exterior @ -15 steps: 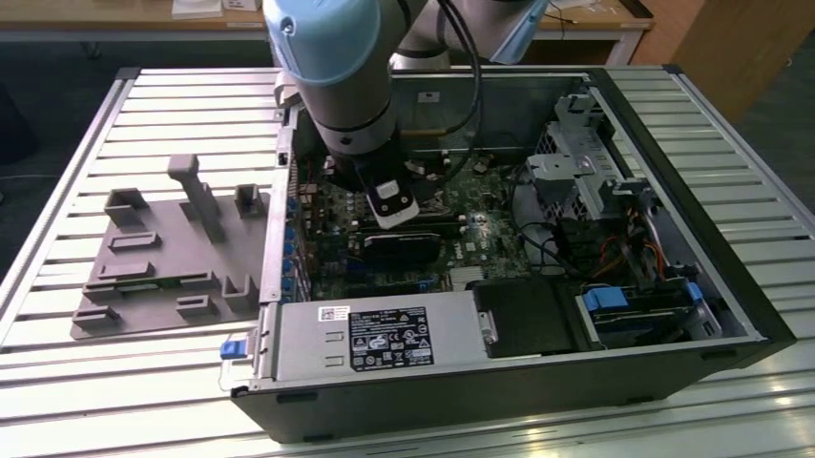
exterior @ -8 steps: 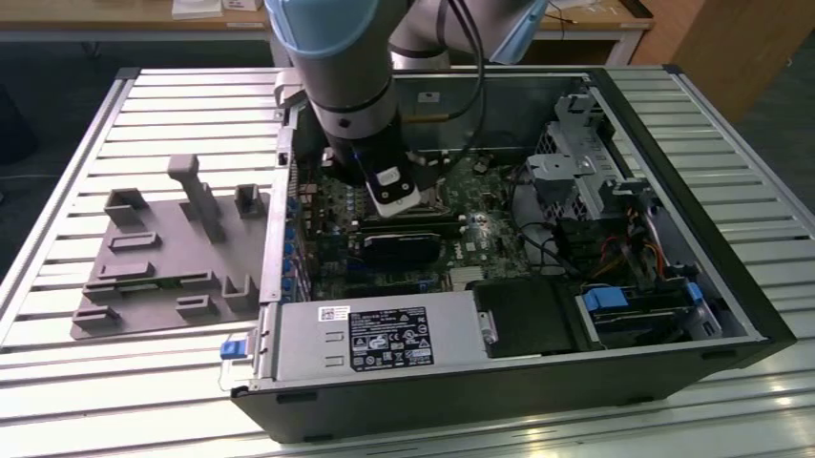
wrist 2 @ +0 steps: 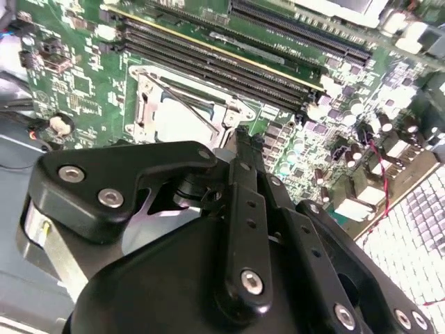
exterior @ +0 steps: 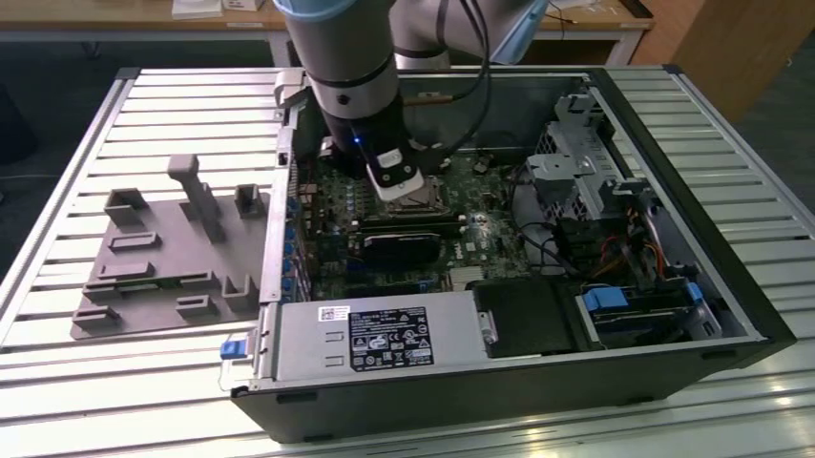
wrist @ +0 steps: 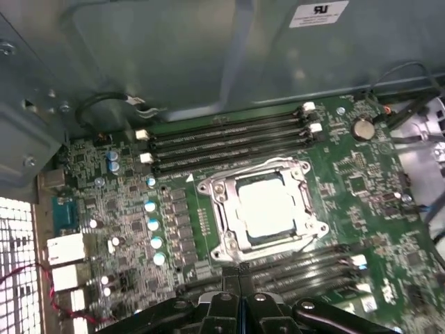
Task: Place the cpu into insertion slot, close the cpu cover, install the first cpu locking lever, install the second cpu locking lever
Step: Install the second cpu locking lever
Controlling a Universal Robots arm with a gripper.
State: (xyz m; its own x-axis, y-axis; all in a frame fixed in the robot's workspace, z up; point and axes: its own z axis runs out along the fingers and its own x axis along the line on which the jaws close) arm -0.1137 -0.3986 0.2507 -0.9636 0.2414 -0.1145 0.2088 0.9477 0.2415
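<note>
Inside insertion slot (wrist: 268, 209): cpu (wrist: 268, 207) seated, cpu cover (wrist: 307, 221) down; gripper (wrist: 239, 273) fingers together, empty.

A silver-grey robot arm (exterior: 344, 57) with pale blue joint caps carries black cables and a small blue light. Its black gripper (wrist 2: 243, 149) shows silver screw heads along its linkages.

A white sticker (wrist: 318, 13) on the grey metal case wall (wrist: 208, 62) in the first wrist view carries a dark certification mark, while the print on the white label (exterior: 388, 337) atop the silver power supply (exterior: 369, 343) in the exterior view cannot be made out.
</note>
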